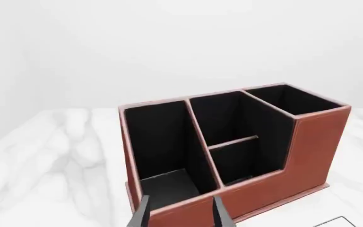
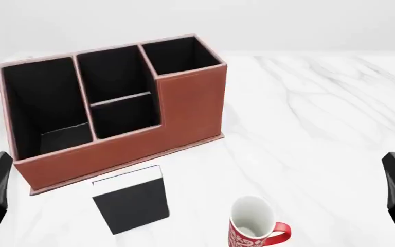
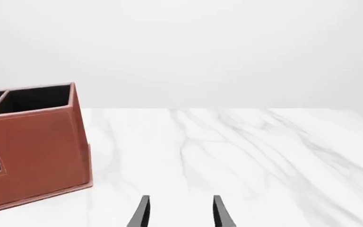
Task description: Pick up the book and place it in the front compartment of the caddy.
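The black book stands upright on the table just in front of the caddy, white page edge on top. The caddy is reddish-brown and black inside; its right end shows in the right wrist view. The front compartment is the low cut-down middle cell in front of the thin cross divider. My left gripper is open, near the caddy's wide end cell, holding nothing. Over bare marble to the caddy's right, my right gripper is open and empty. Both arms show only at the front view's side edges.
A red-and-white mug stands near the front edge, to the right of the book. The low cut-down middle cell lies in front of the divider, the wide end cell at the caddy's left. White marble table stretches right.
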Controlling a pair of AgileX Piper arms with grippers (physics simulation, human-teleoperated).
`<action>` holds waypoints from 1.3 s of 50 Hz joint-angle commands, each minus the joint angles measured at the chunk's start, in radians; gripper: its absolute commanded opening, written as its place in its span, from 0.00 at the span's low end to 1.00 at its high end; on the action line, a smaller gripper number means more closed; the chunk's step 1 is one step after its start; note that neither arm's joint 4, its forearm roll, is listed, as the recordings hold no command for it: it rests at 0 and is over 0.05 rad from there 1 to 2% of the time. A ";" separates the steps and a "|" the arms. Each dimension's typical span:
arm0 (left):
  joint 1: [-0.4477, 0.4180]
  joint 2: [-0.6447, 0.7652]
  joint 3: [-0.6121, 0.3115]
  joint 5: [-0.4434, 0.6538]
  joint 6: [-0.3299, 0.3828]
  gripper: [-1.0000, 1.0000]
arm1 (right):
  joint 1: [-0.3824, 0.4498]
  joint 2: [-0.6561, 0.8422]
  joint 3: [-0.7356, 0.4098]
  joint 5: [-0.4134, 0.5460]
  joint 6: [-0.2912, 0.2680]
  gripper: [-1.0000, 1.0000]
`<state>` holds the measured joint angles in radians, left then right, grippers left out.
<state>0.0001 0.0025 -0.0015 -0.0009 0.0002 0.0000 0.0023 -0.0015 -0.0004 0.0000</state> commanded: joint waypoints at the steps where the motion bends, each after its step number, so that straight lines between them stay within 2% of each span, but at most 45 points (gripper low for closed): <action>1: 0.000 0.005 -0.003 -0.002 0.000 1.00 | 0.000 0.005 -0.003 -0.001 0.001 1.00; 13: 0.000 0.005 -0.004 -0.002 0.001 1.00 | 0.000 0.006 -0.003 -0.003 0.000 1.00; 14: 0.001 0.114 0.001 -0.118 0.001 1.00 | 0.000 0.006 -0.003 -0.003 0.000 1.00; 15: 0.012 0.001 -0.005 0.002 0.009 1.00 | 0.000 0.006 -0.003 -0.002 0.000 1.00; 16: 0.018 0.007 -0.006 0.005 0.008 1.00 | 0.000 0.006 -0.003 -0.002 0.000 1.00; 17: 0.048 0.021 -0.019 0.000 0.118 1.00 | 0.000 0.005 -0.003 -0.002 0.000 1.00; 18: 0.075 0.002 -0.030 0.010 0.170 1.00 | 0.000 0.005 -0.003 -0.002 0.000 1.00; 20: 0.141 0.057 -0.030 -0.027 0.250 1.00 | 0.000 0.005 -0.003 -0.002 0.000 1.00; 23: 0.133 0.136 -0.009 -0.100 0.242 1.00 | 0.000 0.005 -0.003 -0.002 0.000 1.00; 24: 0.140 0.159 -0.008 -0.114 0.263 1.00 | 0.000 0.005 -0.003 -0.002 0.000 1.00; 25: 0.133 0.146 -0.007 -0.108 0.300 1.00 | 0.000 0.005 -0.003 -0.002 0.000 1.00; 27: 0.131 0.138 -0.006 -0.102 0.327 1.00 | 0.000 0.005 -0.003 -0.002 0.000 1.00; 29: 0.125 0.106 -0.016 -0.065 0.320 1.00 | 0.000 0.005 -0.003 -0.002 0.000 1.00; 30: 0.069 0.177 -0.039 -0.074 0.262 1.00 | 0.000 0.005 -0.003 -0.002 0.000 1.00; 31: 0.069 0.180 -0.039 -0.078 0.262 1.00 | 0.000 0.005 -0.003 -0.002 0.000 1.00; 33: 0.049 0.168 -0.101 -0.005 0.349 1.00 | 0.000 0.005 -0.003 -0.001 0.000 1.00; 34: 0.054 0.201 -0.124 0.002 0.364 1.00 | 0.000 0.005 -0.003 -0.001 0.000 1.00; 35: 0.054 0.202 -0.124 0.001 0.364 1.00 | 0.000 0.005 -0.003 -0.001 0.000 1.00; 36: 0.069 0.243 -0.168 0.023 0.349 1.00 | 0.000 0.005 -0.003 -0.001 0.000 1.00; 37: 0.032 0.203 -0.199 0.064 0.344 1.00 | 0.000 0.005 -0.003 -0.001 0.000 1.00; 38: 0.033 0.193 -0.224 0.093 0.359 1.00 | 0.000 0.005 -0.003 -0.002 0.000 1.00; 39: 0.071 0.226 -0.246 0.110 0.403 1.00 | 0.000 0.006 -0.003 -0.002 0.000 1.00; 41: 0.041 0.200 -0.295 0.163 0.401 1.00 | 0.000 0.006 -0.003 -0.003 0.000 1.00; 43: 0.066 0.250 -0.340 0.201 0.416 1.00 | 0.000 0.007 -0.003 -0.004 0.000 1.00; 44: 0.011 0.241 -0.375 0.226 0.410 1.00 | 0.000 0.008 -0.003 -0.005 0.000 1.00; 46: 0.017 0.261 -0.391 0.240 0.414 1.00 | 0.000 0.009 -0.003 -0.005 0.000 1.00; 47: 0.000 0.276 -0.433 0.269 0.423 1.00 | 0.000 0.010 -0.003 -0.006 0.000 1.00; 49: 0.016 0.293 -0.449 0.280 0.432 1.00 | 0.000 0.010 -0.002 -0.007 0.000 1.00; 50: 0.024 0.313 -0.454 0.285 0.460 1.00 | 0.000 0.010 -0.002 -0.007 0.000 1.00; 51: 0.013 0.341 -0.493 0.309 0.464 1.00 | 0.000 0.010 -0.002 -0.007 0.000 1.00; 54: 0.020 0.379 -0.526 0.334 0.475 1.00 | 0.000 0.010 -0.002 -0.007 0.000 1.00; 57: -0.012 0.404 -0.578 0.368 0.498 1.00 | 0.000 0.010 -0.002 -0.007 0.000 1.00; 58: -0.054 0.408 -0.595 0.378 0.500 1.00 | 0.000 0.009 -0.002 -0.006 0.000 1.00; 61: -0.055 0.474 -0.641 0.412 0.543 1.00 | 0.000 0.008 -0.002 -0.005 0.000 1.00; 65: -0.095 0.532 -0.683 0.452 0.551 1.00 | 0.000 0.008 -0.002 -0.005 0.000 1.00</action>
<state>-0.0263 0.4053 -0.5475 0.3410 0.4898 0.0000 0.0132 -0.0048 -0.0072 -0.0001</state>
